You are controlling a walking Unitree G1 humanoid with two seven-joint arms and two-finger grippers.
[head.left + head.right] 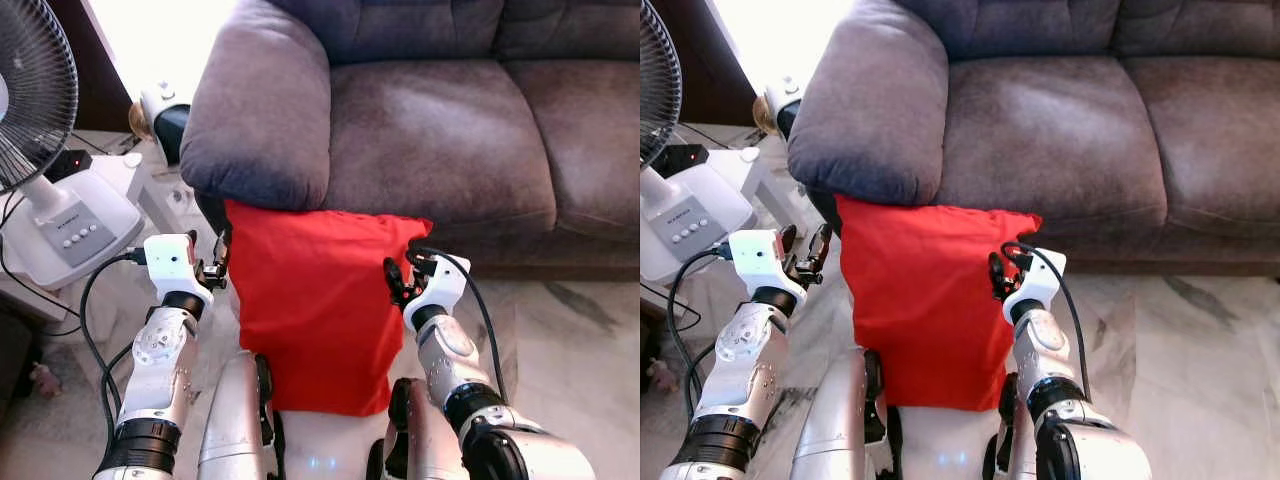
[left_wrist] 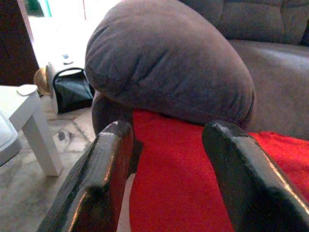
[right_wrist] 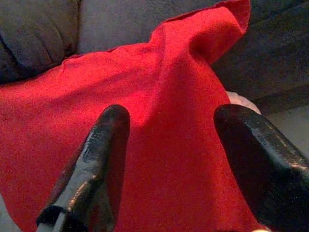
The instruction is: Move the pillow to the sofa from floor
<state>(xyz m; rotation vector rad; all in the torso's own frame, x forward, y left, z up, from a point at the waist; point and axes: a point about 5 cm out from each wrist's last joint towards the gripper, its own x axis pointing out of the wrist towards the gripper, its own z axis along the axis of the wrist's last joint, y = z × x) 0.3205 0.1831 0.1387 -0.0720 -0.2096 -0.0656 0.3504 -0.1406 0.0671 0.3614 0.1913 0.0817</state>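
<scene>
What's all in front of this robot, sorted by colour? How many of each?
Red: 1, the pillow
Grey: 1, the sofa
White: 2, the fan and the small table
Black: 3, the bag, left gripper, right gripper
Total: 7

White pedestal fan (image 1: 40, 150) at far left, dark grille, button panel on grey-white base. Black cable (image 1: 20, 275) trails from base across floor. Small black box with red light (image 1: 68, 162) behind fan. White side table (image 2: 26, 116) near fan. Black bag (image 2: 72, 89) on floor beyond table, round tan object (image 2: 42, 81) beside it. Pale marble floor (image 1: 570, 340) with grey veining.
</scene>
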